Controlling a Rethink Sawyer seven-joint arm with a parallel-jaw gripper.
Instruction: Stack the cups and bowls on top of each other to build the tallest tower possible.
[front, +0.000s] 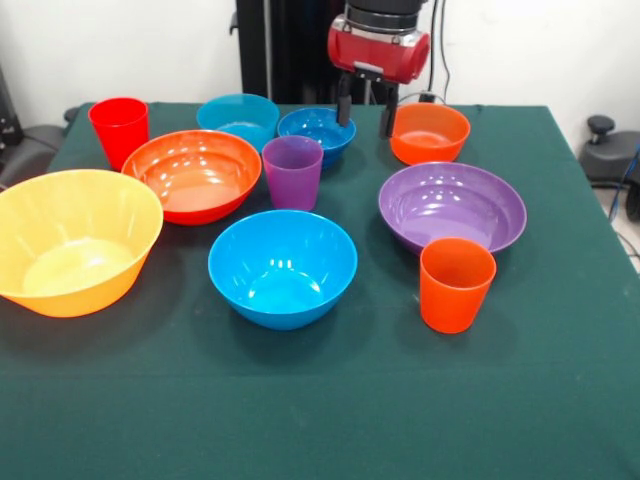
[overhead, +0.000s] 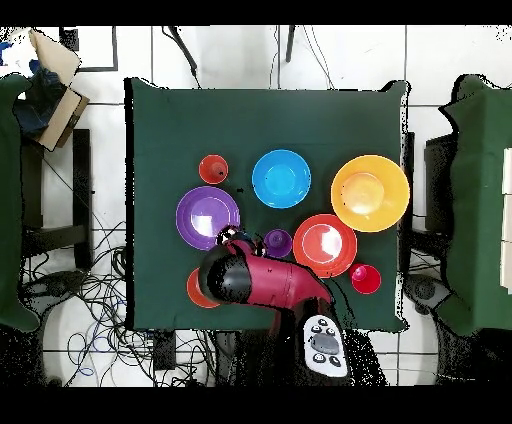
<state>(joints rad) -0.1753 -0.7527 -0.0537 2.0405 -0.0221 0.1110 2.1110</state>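
Note:
My gripper (front: 366, 116) is open and empty, hanging low at the table's far side between the small blue bowl (front: 316, 131) and the small orange bowl (front: 430, 134). The small teal bowl (front: 238, 118) and the red cup (front: 119, 130) stand left of them. The large orange-red bowl (front: 192, 174), purple cup (front: 292, 172) and wide purple bowl (front: 452, 206) form the middle row. Nearest the camera are the large yellow-orange bowl (front: 75, 242), medium blue bowl (front: 282, 267) and orange cup (front: 456, 285). Each stands alone, upright, nothing nested.
Dark green cloth (front: 320, 420) covers the table. In the overhead view the red arm (overhead: 265, 282) hides the small blue and teal bowls and part of the small orange bowl (overhead: 195, 291). Chairs and cables surround the table.

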